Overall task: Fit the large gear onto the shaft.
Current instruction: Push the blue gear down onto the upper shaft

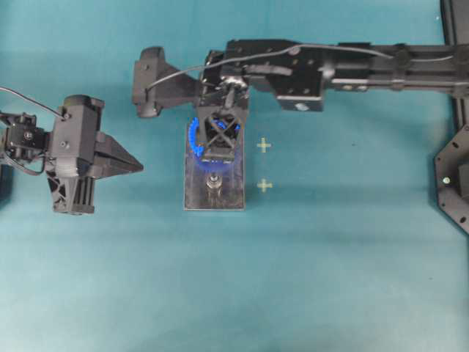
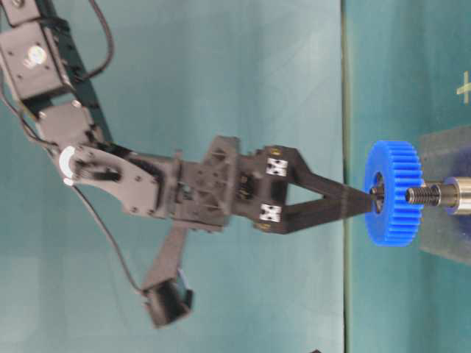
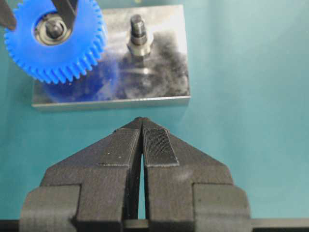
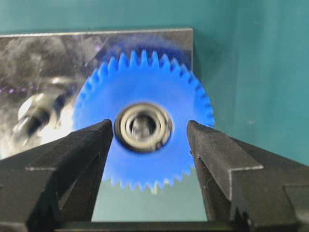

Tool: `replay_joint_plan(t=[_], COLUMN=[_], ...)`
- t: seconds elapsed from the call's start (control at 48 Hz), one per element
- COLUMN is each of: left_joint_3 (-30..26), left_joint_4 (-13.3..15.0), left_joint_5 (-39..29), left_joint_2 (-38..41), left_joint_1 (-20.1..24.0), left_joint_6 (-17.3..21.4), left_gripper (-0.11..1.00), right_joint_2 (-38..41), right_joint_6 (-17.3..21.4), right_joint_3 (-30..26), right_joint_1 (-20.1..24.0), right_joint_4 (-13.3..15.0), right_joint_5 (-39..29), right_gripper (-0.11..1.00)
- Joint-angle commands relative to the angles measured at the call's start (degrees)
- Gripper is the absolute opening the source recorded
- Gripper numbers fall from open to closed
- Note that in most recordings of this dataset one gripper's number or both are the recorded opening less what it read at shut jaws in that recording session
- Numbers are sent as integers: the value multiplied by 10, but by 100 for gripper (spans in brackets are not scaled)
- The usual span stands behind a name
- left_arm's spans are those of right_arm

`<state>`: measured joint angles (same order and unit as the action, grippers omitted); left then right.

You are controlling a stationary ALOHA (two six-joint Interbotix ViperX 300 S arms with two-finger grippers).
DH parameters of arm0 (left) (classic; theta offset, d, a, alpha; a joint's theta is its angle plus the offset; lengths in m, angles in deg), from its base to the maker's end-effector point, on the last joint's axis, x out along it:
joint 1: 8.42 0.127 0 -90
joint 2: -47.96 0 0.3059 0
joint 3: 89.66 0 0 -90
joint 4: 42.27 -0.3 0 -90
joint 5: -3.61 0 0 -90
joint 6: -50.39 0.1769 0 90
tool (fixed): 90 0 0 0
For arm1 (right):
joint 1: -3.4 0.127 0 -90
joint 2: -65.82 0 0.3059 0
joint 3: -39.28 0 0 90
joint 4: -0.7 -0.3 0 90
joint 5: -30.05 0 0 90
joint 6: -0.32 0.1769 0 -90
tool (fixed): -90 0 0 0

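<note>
Blue plastic teeth are what you see first: the large gear is under the right gripper, whose fingers stand on both sides of the dark hub, but the jaws stand wide and they are not yet gripping. You are closing on the hub, I think. In the table-level view the gear sits on this peg, whose tip shows in the bore. The second peg stands bare on the grey plate beside the gear. Your left gripper waits apart from the plate, its jaws closed on nothing. No brand, label or writing can be read; only two pale cross marks lie on the table beside the plate.
</note>
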<state>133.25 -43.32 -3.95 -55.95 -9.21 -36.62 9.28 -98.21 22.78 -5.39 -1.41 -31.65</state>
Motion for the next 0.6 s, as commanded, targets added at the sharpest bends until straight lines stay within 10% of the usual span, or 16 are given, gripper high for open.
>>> replay_joint_plan(t=[0.0, 0.583], left_joint_3=[-15, -14], left_joint_4=[-2, -2], left_joint_5=[10, 11], left_joint_2=[-2, -1], left_joint_1=[-1, -1], left_joint_6=[-1, -1], left_gripper=[0, 0], right_joint_2=[-7, -23], right_joint_6=[2, 4], right_joint_3=[-14, -39], right_joint_1=[5, 2], right_joint_4=[-1, 0], right_joint_5=[2, -16], right_gripper=[70, 70])
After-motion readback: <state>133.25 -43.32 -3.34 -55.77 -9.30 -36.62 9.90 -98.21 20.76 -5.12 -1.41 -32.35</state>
